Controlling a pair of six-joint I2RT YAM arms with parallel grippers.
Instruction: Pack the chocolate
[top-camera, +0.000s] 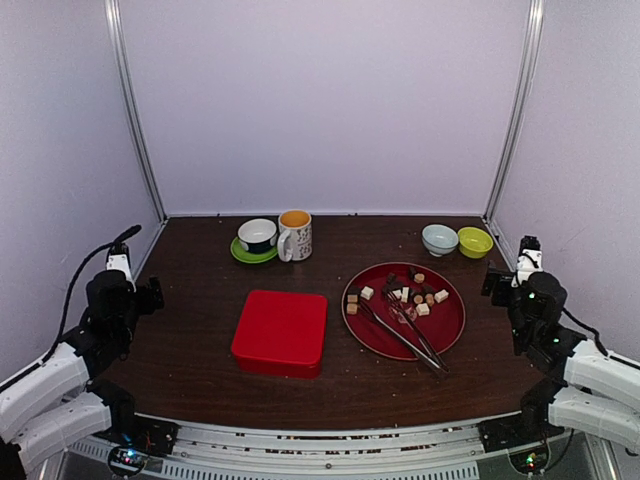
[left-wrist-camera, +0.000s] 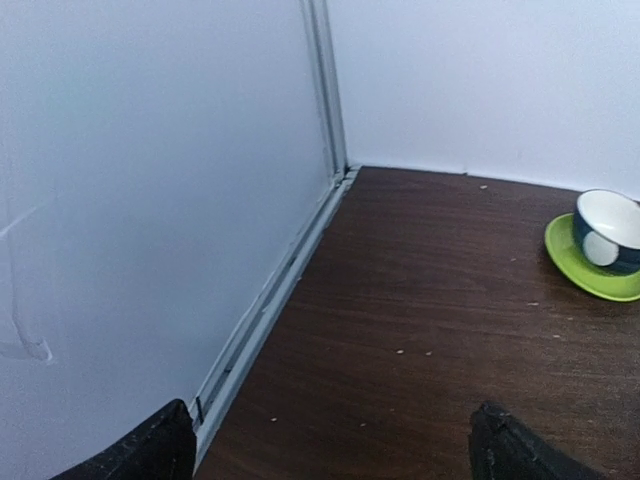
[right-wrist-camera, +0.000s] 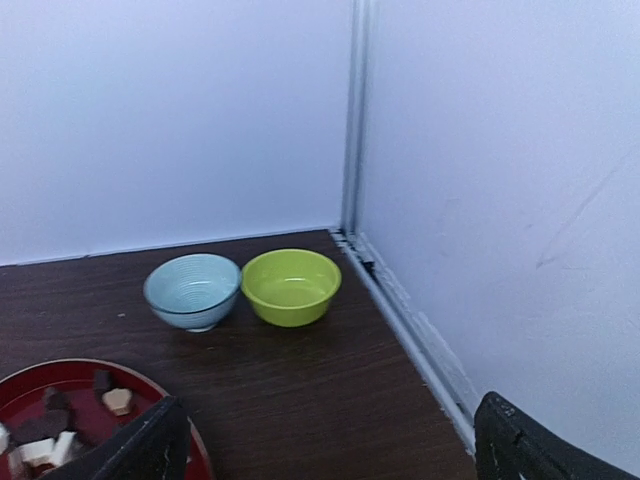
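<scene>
The chocolate, small dark, tan and cream pieces, lies scattered on a round red plate right of the table's centre. Long metal tongs rest across the plate, reaching over its near rim. A shut red square box sits left of the plate. My left gripper is drawn back at the table's left edge; in the left wrist view it is open over bare wood. My right gripper stands at the right edge and is open and empty. A few chocolate pieces show at the lower left of its view.
A green saucer with a dark cup and a patterned mug stand at the back left of centre. A pale blue bowl and a lime bowl sit at the back right. White walls close in three sides.
</scene>
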